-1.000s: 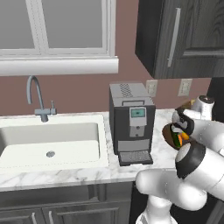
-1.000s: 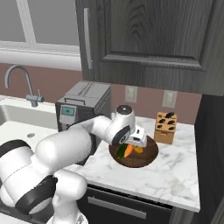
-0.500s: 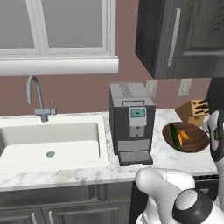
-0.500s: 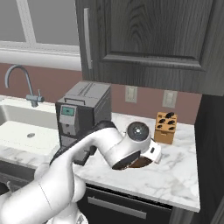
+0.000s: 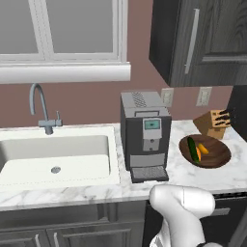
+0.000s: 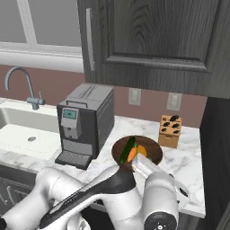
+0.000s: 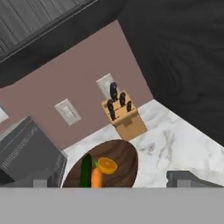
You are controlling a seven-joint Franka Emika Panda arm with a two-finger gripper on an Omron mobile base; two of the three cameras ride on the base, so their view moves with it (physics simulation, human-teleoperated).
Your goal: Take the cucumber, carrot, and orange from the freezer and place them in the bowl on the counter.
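Observation:
The dark wooden bowl (image 7: 124,153) rests on the white marble counter (image 7: 175,140). Inside it lie the green cucumber (image 7: 86,170), the carrot (image 7: 96,177) and an orange slice (image 7: 106,165), side by side. My gripper (image 7: 114,182) hovers back from the bowl and looks down at it. It is open, its fingertips (image 7: 188,178) wide apart with nothing between them. From the base, the bowl (image 5: 217,155) holds the cucumber (image 5: 192,148) with the orange pieces next to it. The bowl (image 6: 150,146) is partly behind my arm. The freezer is out of view.
A tan knife block (image 7: 123,114) stands behind the bowl against the wall. A grey coffee machine (image 5: 144,135) sits left of the bowl, with the sink (image 5: 53,157) and tap further left. Dark wall cabinets (image 6: 152,40) hang above. A dark tall panel (image 6: 218,152) bounds the counter's right end.
My arm has pulled back from over the bowl and now sits low in front of the counter. The bowl's contents are uncovered and lie still.

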